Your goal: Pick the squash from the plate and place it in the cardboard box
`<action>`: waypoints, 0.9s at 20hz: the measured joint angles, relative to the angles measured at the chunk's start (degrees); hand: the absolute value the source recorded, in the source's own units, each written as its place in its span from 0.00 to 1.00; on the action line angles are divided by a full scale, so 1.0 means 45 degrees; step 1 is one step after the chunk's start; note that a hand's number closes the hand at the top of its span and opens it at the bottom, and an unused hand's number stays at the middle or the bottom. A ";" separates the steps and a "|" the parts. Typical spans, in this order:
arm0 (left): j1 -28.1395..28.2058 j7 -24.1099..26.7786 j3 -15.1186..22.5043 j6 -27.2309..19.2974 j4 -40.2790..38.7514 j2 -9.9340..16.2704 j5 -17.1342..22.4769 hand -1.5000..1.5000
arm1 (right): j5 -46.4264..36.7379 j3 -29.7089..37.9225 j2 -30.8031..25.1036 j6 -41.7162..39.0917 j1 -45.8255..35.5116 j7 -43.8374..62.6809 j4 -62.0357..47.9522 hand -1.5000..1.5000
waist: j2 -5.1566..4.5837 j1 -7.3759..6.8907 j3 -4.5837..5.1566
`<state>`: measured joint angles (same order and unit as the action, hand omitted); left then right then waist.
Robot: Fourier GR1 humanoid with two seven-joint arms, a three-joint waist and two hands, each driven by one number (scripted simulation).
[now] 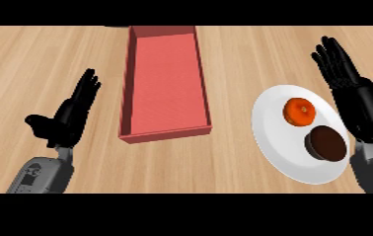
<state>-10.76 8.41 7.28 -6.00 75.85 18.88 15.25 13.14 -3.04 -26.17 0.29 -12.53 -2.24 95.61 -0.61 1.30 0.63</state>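
Beside the open right hand, squash lies on plate.

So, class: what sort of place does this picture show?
Probably a kitchen counter: a light wooden top bears a white plate with an orange squash and a dark brown round item, beside a red box.

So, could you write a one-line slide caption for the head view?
Open left hand and right hand flank a red box; orange squash and dark round item sit on the white plate.
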 measured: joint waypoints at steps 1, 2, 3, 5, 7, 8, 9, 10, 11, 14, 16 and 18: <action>0.0091 -0.0143 0.0027 -0.0081 0.0139 -0.0022 -0.0130 0.50 | 0.0090 0.0226 -0.0026 -0.0129 -0.0026 -0.0038 -0.0101 0.00 | 0.0031 -0.0067 -0.0031; 0.0107 -0.0336 0.0020 -0.0189 0.0246 0.0104 -0.0284 0.50 | 0.0242 0.0455 0.0008 -0.0162 -0.0380 -0.0048 -0.0409 0.00 | 0.0050 -0.0159 -0.0060; 0.0296 -0.0348 0.0019 -0.0247 0.0322 0.0281 -0.0473 0.50 | 0.0406 0.0681 0.0070 -0.0137 -0.0723 -0.0052 -0.0644 0.00 | 0.0065 -0.0252 -0.0081; 0.0494 -0.0600 0.0032 -0.0667 0.0408 0.0589 -0.0996 0.50 | 0.0764 0.1206 0.0251 -0.0155 -0.1242 -0.0511 -0.1299 0.00 | 0.0073 -0.0407 -0.0116; 0.0520 -0.0953 0.0034 -0.0969 0.0449 0.0918 -0.1401 0.50 | 0.0104 0.1454 -0.0467 -0.0031 -0.1499 -0.0473 -0.1935 1.00 | 0.0004 -0.0458 -0.0064; 0.0563 -0.1043 0.0076 -0.1018 0.0429 0.0991 -0.1518 0.50 | -0.0726 0.1466 -0.0903 0.0416 -0.1396 -0.0365 -0.2274 1.00 | -0.0026 -0.0487 -0.0067; 0.0655 -0.1182 0.0146 -0.1087 0.0482 0.1039 -0.1637 0.50 | -0.1082 0.1661 -0.0786 0.1111 -0.1374 -0.0224 -0.2704 0.00 | -0.0019 -0.0543 -0.0088; 0.0792 -0.1263 0.0244 -0.1189 0.0549 0.1045 -0.1787 0.50 | -0.1212 0.1909 -0.0528 0.1684 -0.1339 -0.0298 -0.3152 0.00 | -0.0011 -0.0579 -0.0110; 0.0956 -0.1377 0.0306 -0.1304 0.0699 0.1062 -0.1910 0.50 | -0.1319 0.2085 -0.0190 0.2232 -0.1317 -0.0457 -0.3468 0.00 | 0.0012 -0.0594 -0.0126; 0.1313 -0.1580 0.0319 -0.1494 0.0881 0.1094 -0.2176 0.50 | -0.1175 0.2597 0.0729 0.2914 -0.1310 -0.1658 -0.4550 0.00 | 0.0054 -0.0540 -0.0148; 0.1705 -0.2022 0.0479 -0.1764 0.1584 0.1013 -0.2513 0.50 | -0.1209 0.2888 0.0540 0.2591 -0.1618 -0.2318 -0.5516 0.00 | 0.0079 -0.0518 -0.0154; 0.1822 -0.2312 0.0586 -0.1858 0.1839 0.0946 -0.2672 0.50 | -0.1510 0.2852 -0.0018 0.2038 -0.1472 -0.2722 -0.6035 0.00 | 0.0093 -0.0474 -0.0154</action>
<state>-2.56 -2.00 9.91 -14.36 84.13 23.13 3.22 6.34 9.79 -26.25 9.46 -19.16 -14.49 68.45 -0.19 -0.83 -0.07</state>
